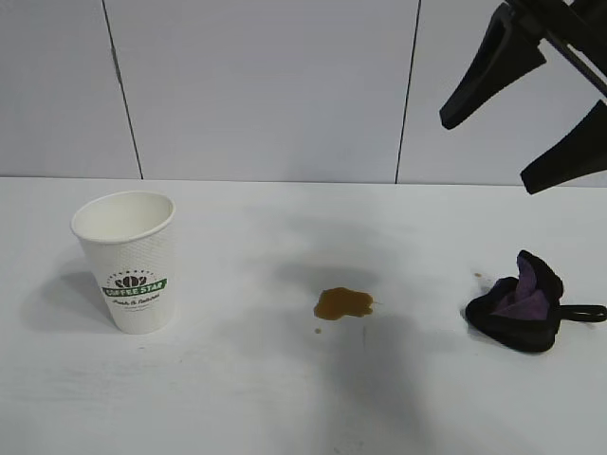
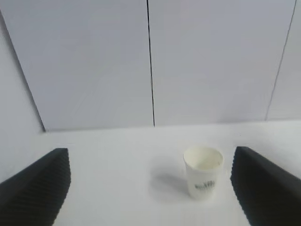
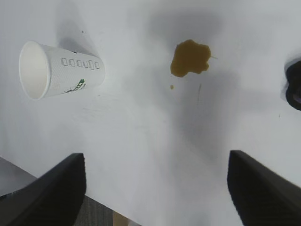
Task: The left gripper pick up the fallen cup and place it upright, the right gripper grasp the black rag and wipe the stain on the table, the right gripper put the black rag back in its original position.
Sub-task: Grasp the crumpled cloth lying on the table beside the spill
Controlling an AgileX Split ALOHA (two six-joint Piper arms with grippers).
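The black rag (image 1: 520, 305) lies on the table (image 1: 247, 398) at about three o'clock from the stain (image 1: 342, 303), well apart from it, bunched into a small dark mound with its purple inner side showing and a thin loop trailing away from the stain. Its long axis runs roughly across the exterior view, on the line from nine to three.

The right gripper (image 1: 526, 123) hangs above it, up at about twelve o'clock from the rag in the exterior view and clear of the table, with its two tapered fingers spread wide and nothing between them. It is plainly the nearer tool. From its own wrist camera the rag shows only as a dark sliver (image 3: 295, 84) at the picture's edge, so my guess is that the next move calls for a swing over the cloth and then a drop onto the mound.

The stain is a small brown blotch with a tiny droplet just beside it, still unwiped.

The cup (image 1: 129, 261) stands upright at nine o'clock from the stain, well apart, white and textured, green banner facing the camera (that part of the job looks done). The left gripper (image 2: 150, 188) sits back from the cup, its fingers wide apart and empty, with the cup seen between them farther off.
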